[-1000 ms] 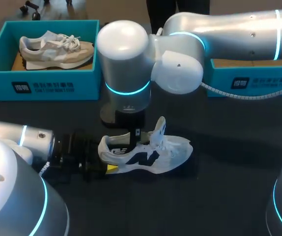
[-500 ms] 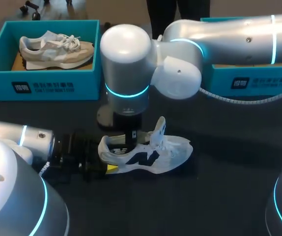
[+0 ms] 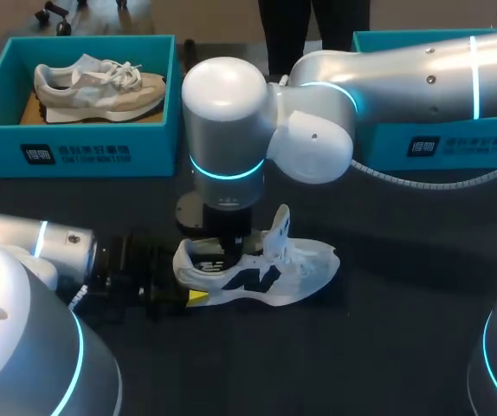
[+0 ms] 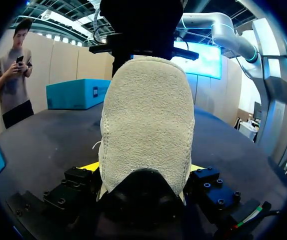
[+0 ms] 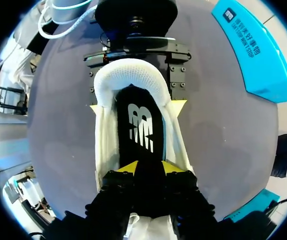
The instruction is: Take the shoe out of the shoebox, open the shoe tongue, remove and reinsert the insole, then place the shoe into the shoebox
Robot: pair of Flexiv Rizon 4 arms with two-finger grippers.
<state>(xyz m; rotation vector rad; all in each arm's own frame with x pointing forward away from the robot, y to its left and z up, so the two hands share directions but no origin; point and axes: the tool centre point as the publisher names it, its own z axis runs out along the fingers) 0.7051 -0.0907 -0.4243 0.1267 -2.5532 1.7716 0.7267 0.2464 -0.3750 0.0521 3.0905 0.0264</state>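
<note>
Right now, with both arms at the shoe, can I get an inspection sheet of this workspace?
Surface: dark table.
Job's things: white shoe upright on the table, tongue raised, black insole inside; teal shoebox at the far left holds a beige shoe; second shoebox behind the right arm.
Clutter: nothing seen.
Grippers: left gripper shut on the shoe's heel; right gripper down in the shoe's opening over the insole, grip unclear.
Cables: white cable hangs under the right arm.
Surroundings: nothing seen reaching over the table.

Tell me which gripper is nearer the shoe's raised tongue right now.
Right. The right gripper is down inside the opening of the shoe, just behind the tongue; the left gripper is at the heel, the far end from the tongue.
</note>
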